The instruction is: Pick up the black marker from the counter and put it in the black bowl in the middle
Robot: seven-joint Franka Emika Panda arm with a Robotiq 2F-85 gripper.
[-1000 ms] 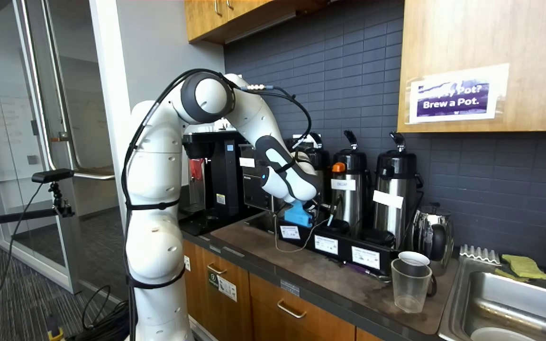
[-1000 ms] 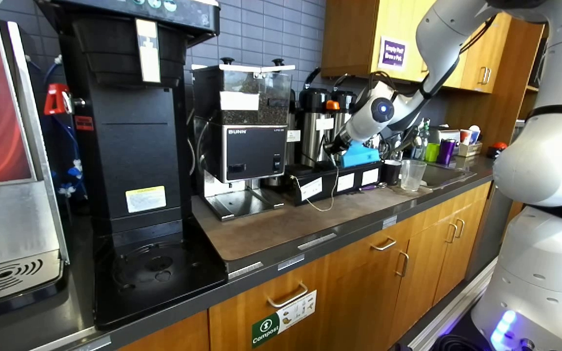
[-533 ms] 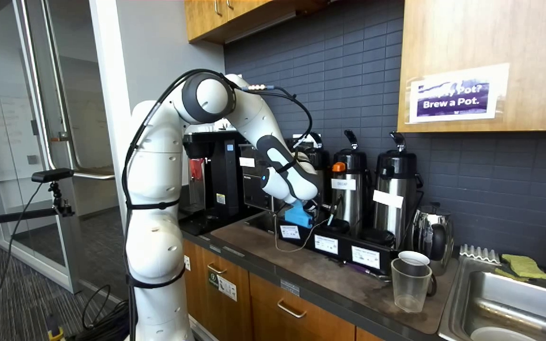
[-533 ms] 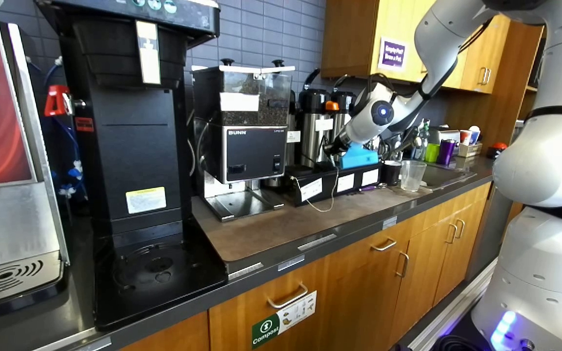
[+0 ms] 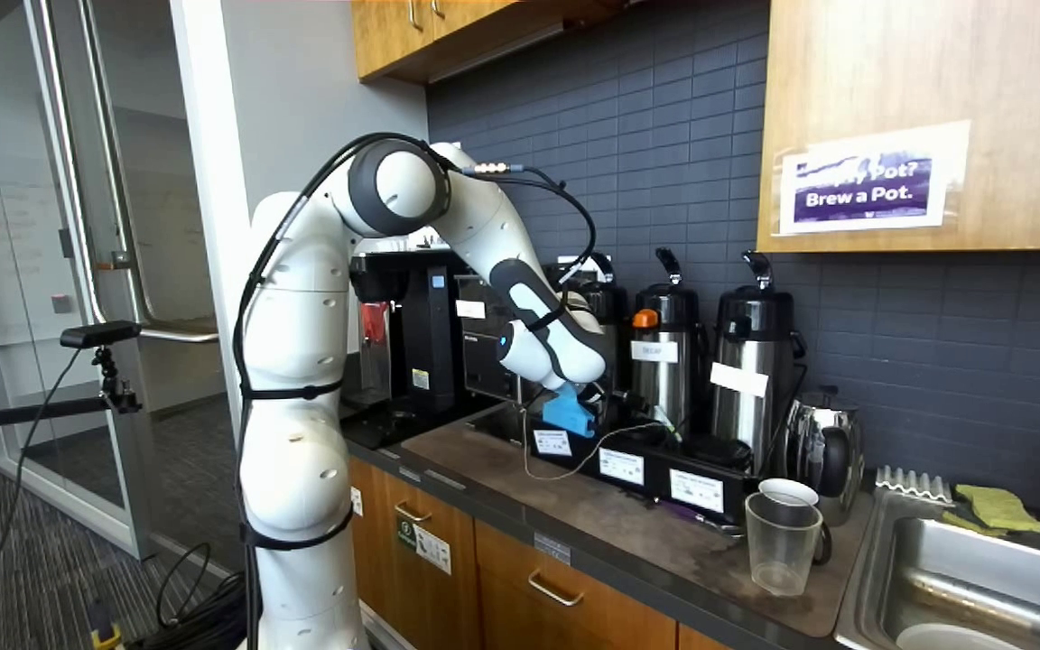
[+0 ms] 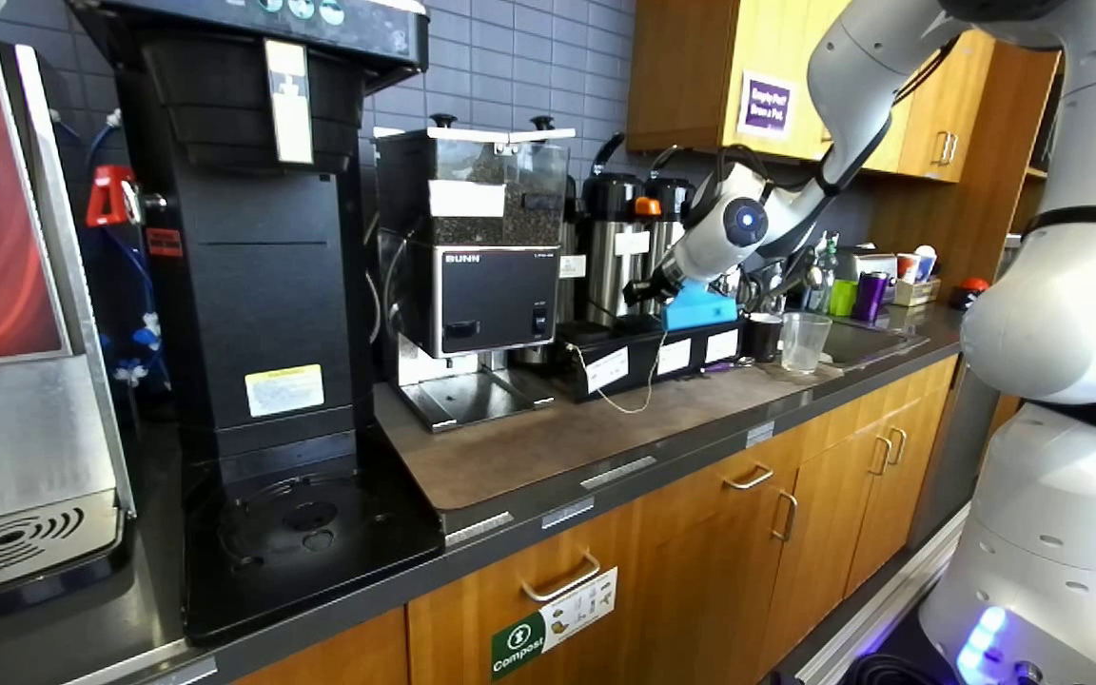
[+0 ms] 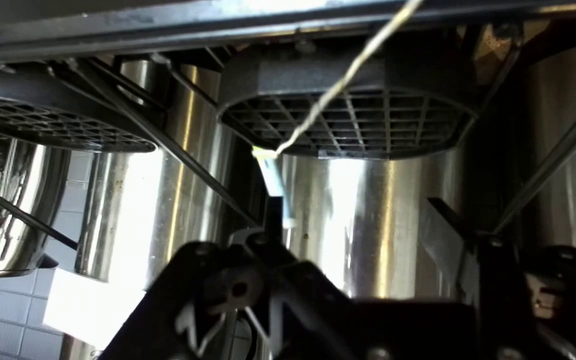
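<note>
A robot gripper (image 7: 354,212) hangs over a black rack (image 5: 655,483) on the counter (image 6: 686,455), its fingers (image 7: 443,242) spread wide and gripping nothing. A pale, blurred marker (image 7: 270,175) on a string (image 7: 338,88) tilts beside one fingertip, near the middle black bowl (image 7: 320,77); whether it touches either is unclear. Steel flasks (image 5: 750,424) line the tiled wall (image 5: 691,167).

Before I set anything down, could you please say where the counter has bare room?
Brown mat lies bare between the grinder and the counter's front edge, beside the brewer. The bare strip continues in front of the black rack, though a string loops in. Crowded: by the airpots, where the tool hangs, and toward the sink, around the tumbler and mug.
</note>
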